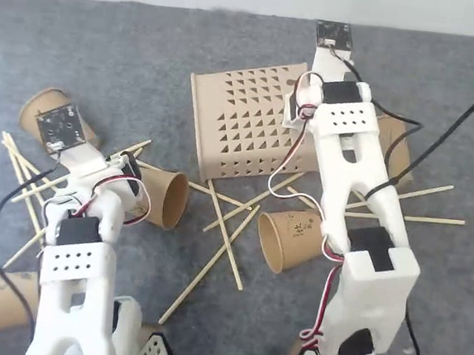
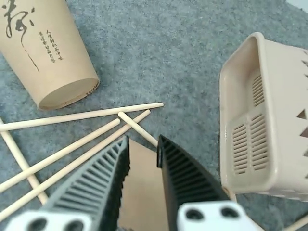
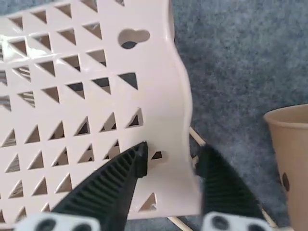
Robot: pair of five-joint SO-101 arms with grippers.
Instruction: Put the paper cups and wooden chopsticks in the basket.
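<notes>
High view: basket (image 1: 242, 120) on its side, upper centre, with chopsticks (image 1: 224, 226) and paper cups (image 1: 294, 236) strewn below it. Left wrist: left gripper (image 2: 143, 144) is narrow and empty. Right wrist: right gripper (image 3: 171, 154) is open at the basket's rim.

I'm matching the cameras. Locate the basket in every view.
High view: basket lies on its side, upper centre.
Left wrist view: past the left gripper, slotted end facing it.
Right wrist view: its holed wall right at the right gripper.
Shared landmark: the triangular holes.
</notes>
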